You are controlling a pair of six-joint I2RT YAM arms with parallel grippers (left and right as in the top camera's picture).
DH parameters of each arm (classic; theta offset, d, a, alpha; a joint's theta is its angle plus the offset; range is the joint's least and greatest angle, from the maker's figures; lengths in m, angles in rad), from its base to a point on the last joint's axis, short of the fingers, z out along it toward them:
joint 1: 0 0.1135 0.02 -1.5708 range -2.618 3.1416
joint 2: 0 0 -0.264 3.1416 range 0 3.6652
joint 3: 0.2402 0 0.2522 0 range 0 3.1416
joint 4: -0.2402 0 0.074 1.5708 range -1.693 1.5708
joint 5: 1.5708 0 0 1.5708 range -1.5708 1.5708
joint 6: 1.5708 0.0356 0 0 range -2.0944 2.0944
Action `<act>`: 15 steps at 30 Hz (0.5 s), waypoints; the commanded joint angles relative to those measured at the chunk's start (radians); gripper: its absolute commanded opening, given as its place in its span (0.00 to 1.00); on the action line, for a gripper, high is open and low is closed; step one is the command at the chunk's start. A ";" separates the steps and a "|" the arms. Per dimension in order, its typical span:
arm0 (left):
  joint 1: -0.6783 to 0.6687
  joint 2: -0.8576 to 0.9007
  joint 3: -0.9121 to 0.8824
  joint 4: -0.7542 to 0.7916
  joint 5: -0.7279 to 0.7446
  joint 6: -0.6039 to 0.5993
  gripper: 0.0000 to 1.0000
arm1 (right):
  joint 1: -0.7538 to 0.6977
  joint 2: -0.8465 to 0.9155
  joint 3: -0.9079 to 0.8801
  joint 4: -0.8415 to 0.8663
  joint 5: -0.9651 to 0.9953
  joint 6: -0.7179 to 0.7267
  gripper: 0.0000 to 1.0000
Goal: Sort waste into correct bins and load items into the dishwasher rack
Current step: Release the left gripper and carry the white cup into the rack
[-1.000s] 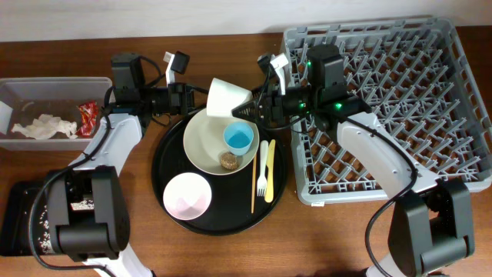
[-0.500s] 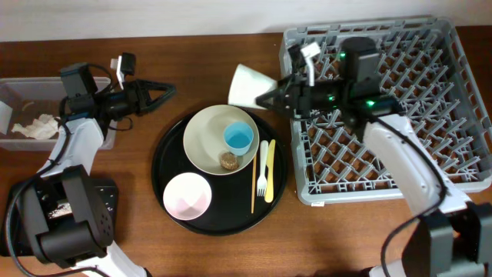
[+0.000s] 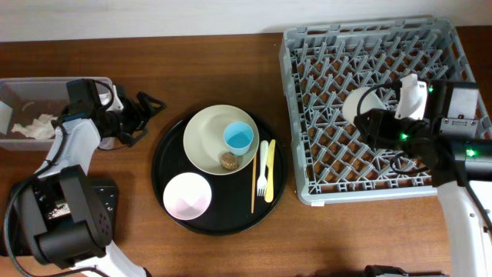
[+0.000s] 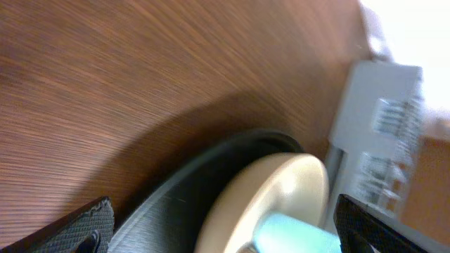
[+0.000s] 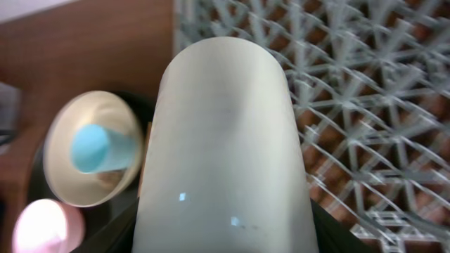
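My right gripper [image 3: 370, 115] is shut on the small white cup [image 3: 360, 103] and holds it on its side over the middle of the grey dishwasher rack [image 3: 461, 61]. The cup [image 5: 225, 140] fills the right wrist view, above my gripper [image 5: 225, 239]. My left gripper [image 3: 147, 118] stands wide open and empty above bare wood, between the clear tub [image 3: 31, 86] and the round black tray [image 3: 165, 158]. Its fingertips [image 4: 84, 228] frame the cream plate [image 4: 281, 190]. The plate [image 3: 209, 142] carries the light blue cup [image 3: 239, 138] and a brown lump [image 3: 228, 160].
On the round tray also lie a pink bowl [image 3: 187, 194], a white fork [image 3: 262, 169], a yellow knife [image 3: 270, 171] and a wooden stick [image 3: 253, 185]. Crumpled napkins [image 3: 34, 128] lie in the tub. A shallow black tray [image 3: 15, 219] sits at the front left.
The left gripper pulled back left from the white cup and opened wide. The right gripper carried the cup rightward from the tray's edge to over the rack.
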 commanded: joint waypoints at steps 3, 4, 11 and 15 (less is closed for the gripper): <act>0.005 0.005 0.000 0.002 -0.238 0.010 0.99 | -0.002 0.136 0.323 -0.240 0.146 0.014 0.41; 0.005 0.005 0.000 0.001 -0.237 0.010 0.99 | -0.002 0.189 0.417 -0.304 0.170 0.015 0.41; 0.004 0.005 0.000 0.002 -0.237 0.010 0.99 | -0.002 0.500 0.692 -0.460 0.311 0.029 0.37; 0.005 0.005 0.000 0.001 -0.238 0.010 0.99 | 0.000 0.628 0.692 -0.351 0.290 -0.029 0.33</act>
